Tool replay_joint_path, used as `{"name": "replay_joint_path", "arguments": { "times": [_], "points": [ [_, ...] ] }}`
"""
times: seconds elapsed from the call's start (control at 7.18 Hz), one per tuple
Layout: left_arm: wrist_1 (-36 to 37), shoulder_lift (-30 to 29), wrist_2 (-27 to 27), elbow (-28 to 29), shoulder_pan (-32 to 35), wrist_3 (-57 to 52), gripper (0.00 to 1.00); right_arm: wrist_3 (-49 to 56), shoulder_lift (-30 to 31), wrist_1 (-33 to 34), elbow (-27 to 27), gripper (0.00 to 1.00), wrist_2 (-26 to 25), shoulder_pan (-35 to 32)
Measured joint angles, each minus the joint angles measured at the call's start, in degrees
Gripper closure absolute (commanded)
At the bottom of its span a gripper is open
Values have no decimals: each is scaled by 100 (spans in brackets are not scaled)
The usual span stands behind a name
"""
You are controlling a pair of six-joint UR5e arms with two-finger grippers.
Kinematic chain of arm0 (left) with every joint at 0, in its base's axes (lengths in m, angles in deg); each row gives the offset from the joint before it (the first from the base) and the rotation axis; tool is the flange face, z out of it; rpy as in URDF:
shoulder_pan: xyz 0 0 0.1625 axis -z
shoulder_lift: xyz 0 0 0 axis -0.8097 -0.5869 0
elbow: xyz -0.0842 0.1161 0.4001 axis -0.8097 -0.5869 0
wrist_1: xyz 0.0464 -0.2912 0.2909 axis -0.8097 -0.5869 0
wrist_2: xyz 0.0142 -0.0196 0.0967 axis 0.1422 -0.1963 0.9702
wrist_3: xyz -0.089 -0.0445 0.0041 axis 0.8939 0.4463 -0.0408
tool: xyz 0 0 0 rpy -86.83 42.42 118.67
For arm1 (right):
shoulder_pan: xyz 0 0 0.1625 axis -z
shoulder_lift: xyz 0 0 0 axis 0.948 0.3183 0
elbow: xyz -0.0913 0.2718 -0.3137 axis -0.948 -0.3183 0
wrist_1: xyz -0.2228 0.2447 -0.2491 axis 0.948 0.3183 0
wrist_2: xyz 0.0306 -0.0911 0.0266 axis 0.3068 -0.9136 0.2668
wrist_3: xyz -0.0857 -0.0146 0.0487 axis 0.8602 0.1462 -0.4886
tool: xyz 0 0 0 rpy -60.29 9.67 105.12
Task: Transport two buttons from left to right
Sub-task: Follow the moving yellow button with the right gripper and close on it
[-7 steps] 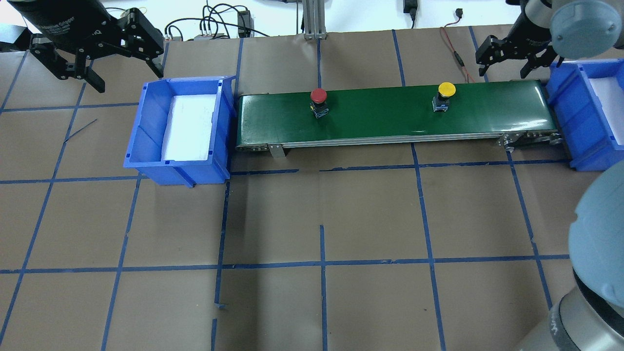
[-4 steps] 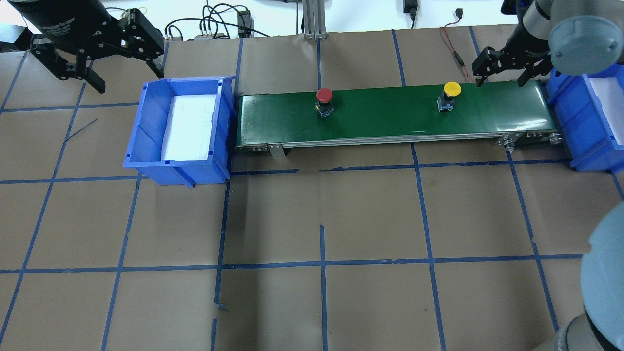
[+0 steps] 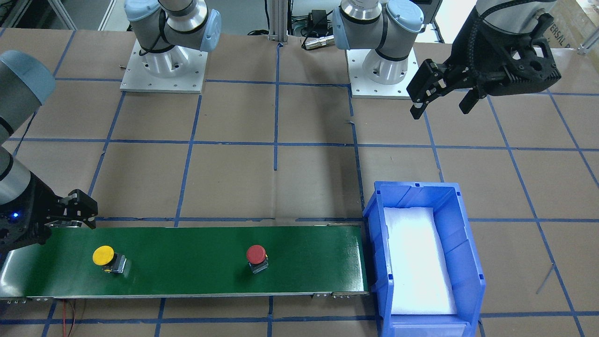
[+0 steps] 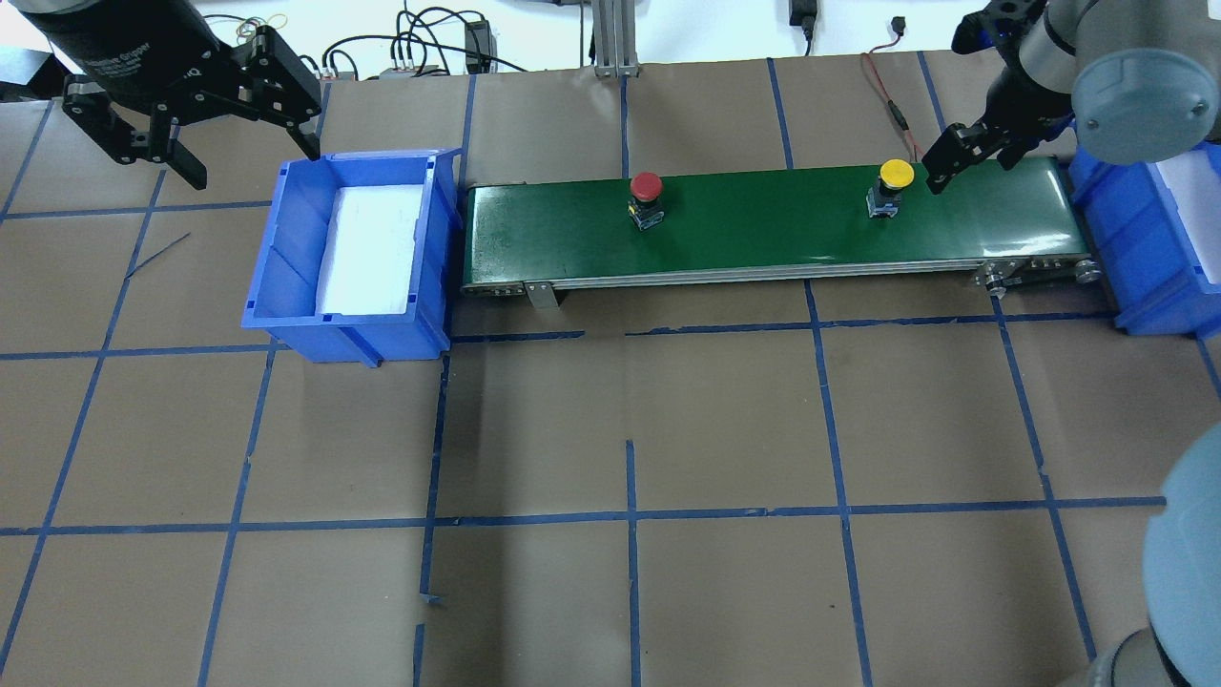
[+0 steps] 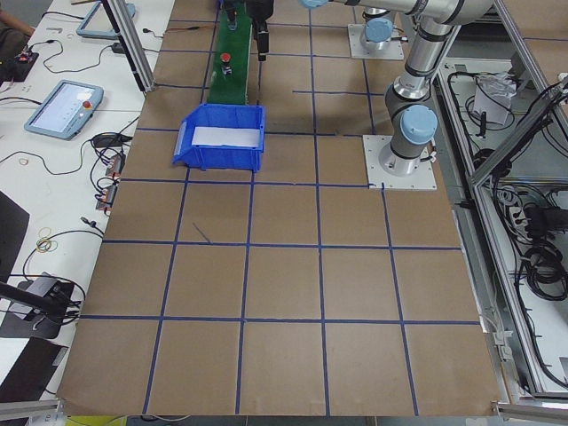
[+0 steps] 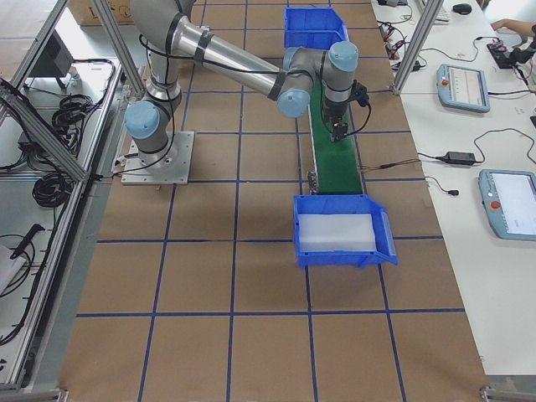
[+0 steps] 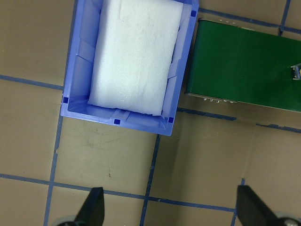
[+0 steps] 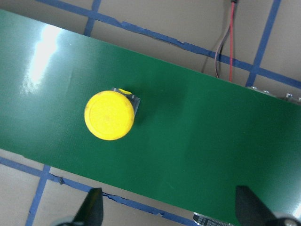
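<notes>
Your right gripper (image 8: 169, 211) is hovering low over the green conveyor belt (image 4: 763, 224), fingers spread wide, holding nothing. The yellow button (image 8: 109, 115) is standing cap-up on the belt, just outside the gap toward the red button (image 4: 647, 185), so you are likely needing a small shift that way. Your left gripper (image 4: 253, 162) is hanging spread and empty near the blue bin (image 4: 286, 248), well apart from both buttons.

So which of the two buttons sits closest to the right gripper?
The yellow-capped button, just beside the open right gripper near that end of the green belt. The red-capped button stands farther off, toward the belt's other end.
</notes>
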Motion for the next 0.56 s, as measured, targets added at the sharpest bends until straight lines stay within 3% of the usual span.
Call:
{"name": "replay_joint_path", "arguments": {
  "times": [0.56],
  "points": [
    [8,2,-14,-19,2,-4,0,2969,-291,-7,-239,1,24,186]
  ]
}}
